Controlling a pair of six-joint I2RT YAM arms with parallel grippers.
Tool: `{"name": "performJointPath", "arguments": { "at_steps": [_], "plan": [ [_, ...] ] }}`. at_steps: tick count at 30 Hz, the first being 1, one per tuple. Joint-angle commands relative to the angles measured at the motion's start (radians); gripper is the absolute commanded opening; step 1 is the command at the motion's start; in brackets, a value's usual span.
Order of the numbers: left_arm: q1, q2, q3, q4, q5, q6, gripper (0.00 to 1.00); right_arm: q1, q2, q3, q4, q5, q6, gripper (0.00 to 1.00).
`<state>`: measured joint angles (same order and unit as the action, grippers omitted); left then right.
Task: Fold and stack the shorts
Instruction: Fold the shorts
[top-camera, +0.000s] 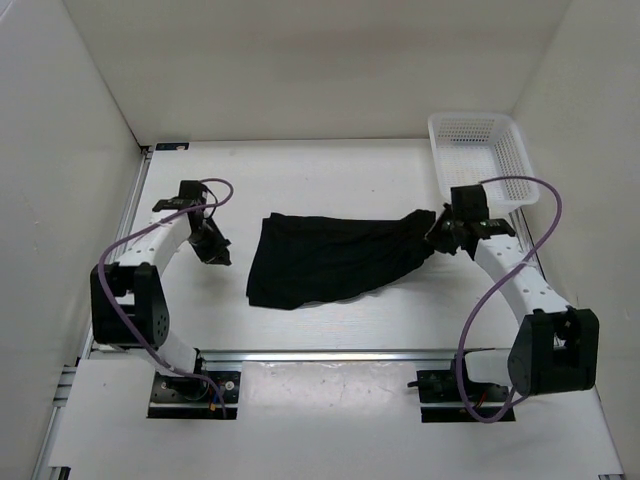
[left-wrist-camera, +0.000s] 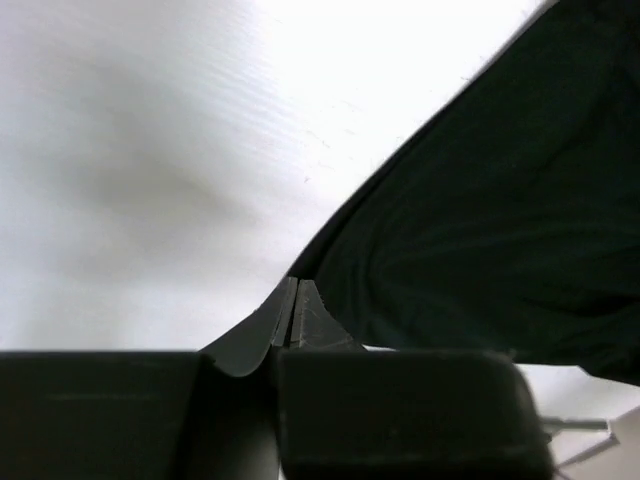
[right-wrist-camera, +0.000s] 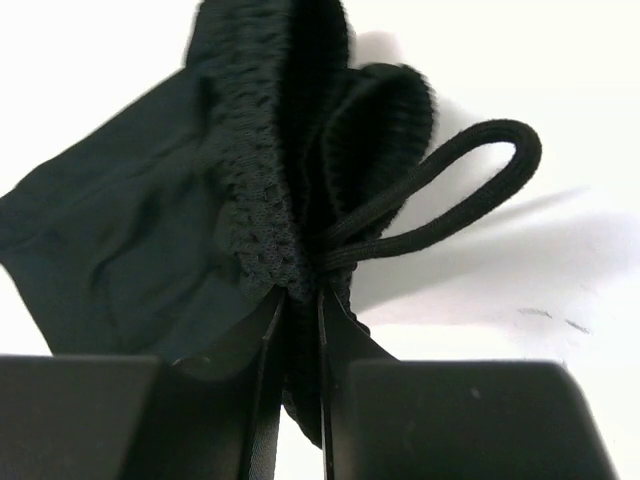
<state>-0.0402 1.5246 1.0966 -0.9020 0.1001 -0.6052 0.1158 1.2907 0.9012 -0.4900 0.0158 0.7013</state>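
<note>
The black shorts (top-camera: 330, 258) lie spread across the middle of the white table, bunched toward their right end. My right gripper (top-camera: 437, 232) holds that bunched end. In the right wrist view its jaws (right-wrist-camera: 300, 300) are shut on the ribbed waistband (right-wrist-camera: 250, 200), and a loop of drawstring (right-wrist-camera: 480, 170) sticks out to the right. My left gripper (top-camera: 218, 255) hangs above the table just left of the shorts, apart from them. In the left wrist view its fingertips (left-wrist-camera: 293, 290) are pressed together with nothing between them, and the shorts' edge (left-wrist-camera: 500, 230) lies just beyond.
A white mesh basket (top-camera: 476, 117) stands at the back right corner, just behind the right arm. White walls close in the table on the left, back and right. An aluminium rail (top-camera: 320, 355) runs along the near edge between the arm bases.
</note>
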Motion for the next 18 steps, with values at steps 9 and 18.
{"name": "performJointPath", "arguments": {
  "at_steps": [9, 18],
  "plan": [
    [-0.040, 0.215, 0.059, 0.104, 0.090, -0.010, 0.10, 0.355, 0.102, 0.348, -0.126, 0.260, -0.108, 0.00],
    [-0.067, 0.284, 0.068, 0.123, 0.090, -0.028, 0.10, 0.706, 0.352, 0.700, -0.234, 0.455, -0.117, 0.00]
  ]
}}
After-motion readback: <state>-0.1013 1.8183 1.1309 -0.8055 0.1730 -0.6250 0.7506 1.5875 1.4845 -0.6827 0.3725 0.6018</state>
